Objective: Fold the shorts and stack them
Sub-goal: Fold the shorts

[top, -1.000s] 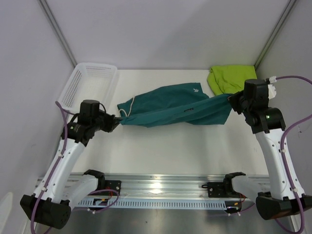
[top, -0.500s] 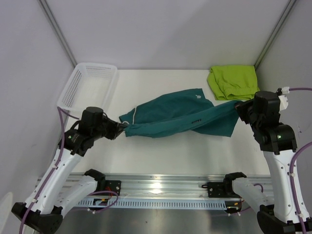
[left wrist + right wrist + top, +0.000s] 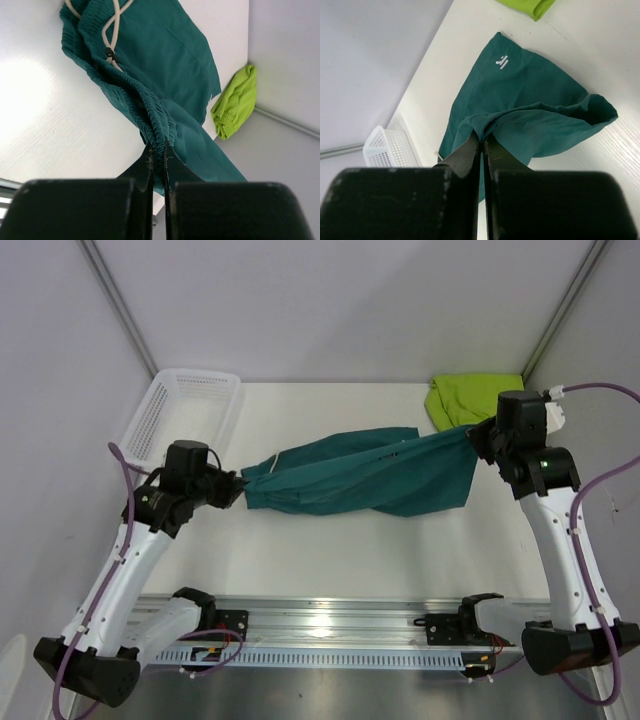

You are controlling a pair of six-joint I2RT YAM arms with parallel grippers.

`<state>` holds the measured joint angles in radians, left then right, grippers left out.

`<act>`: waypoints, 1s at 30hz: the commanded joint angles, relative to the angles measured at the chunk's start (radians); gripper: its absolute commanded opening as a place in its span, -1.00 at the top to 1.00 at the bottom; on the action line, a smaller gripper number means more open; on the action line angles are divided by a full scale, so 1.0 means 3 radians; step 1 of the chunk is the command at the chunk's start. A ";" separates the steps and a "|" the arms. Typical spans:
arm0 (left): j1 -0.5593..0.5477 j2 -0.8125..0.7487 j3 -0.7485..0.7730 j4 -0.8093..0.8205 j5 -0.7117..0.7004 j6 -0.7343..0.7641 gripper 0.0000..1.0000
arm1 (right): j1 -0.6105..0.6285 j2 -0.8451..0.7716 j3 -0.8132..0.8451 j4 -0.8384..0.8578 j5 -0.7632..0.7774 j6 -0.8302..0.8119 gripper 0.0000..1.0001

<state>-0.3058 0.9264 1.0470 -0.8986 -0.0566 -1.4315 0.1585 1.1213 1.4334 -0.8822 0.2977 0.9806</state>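
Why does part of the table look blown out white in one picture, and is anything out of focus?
Left wrist view: glare washes out the white table; the teal shorts are sharp, the dark jaws up close soft. Right wrist view: even light, white logo crisp, near jaws blurred. Top external view: sharp overall, a bright reflection on the metal rail.
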 commanded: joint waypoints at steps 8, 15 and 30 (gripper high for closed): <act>0.0456 0.0251 -0.0079 0.0280 0.0081 0.0032 1.00 | -0.0201 0.0639 0.0218 0.0741 -0.0215 -0.0165 1.00; 0.0671 0.0649 0.0028 0.0484 0.0097 0.0016 1.00 | -0.0227 0.1022 0.0207 0.0946 -0.0231 -0.0058 1.00; 0.0799 0.1774 0.0662 0.0776 0.0235 0.0016 1.00 | -0.0360 0.1855 0.0402 0.1498 -0.0297 0.0029 1.00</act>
<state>-0.0948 1.4361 1.1809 -0.6853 0.0574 -1.4322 0.0822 1.6539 1.4841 -0.5381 0.1402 0.9752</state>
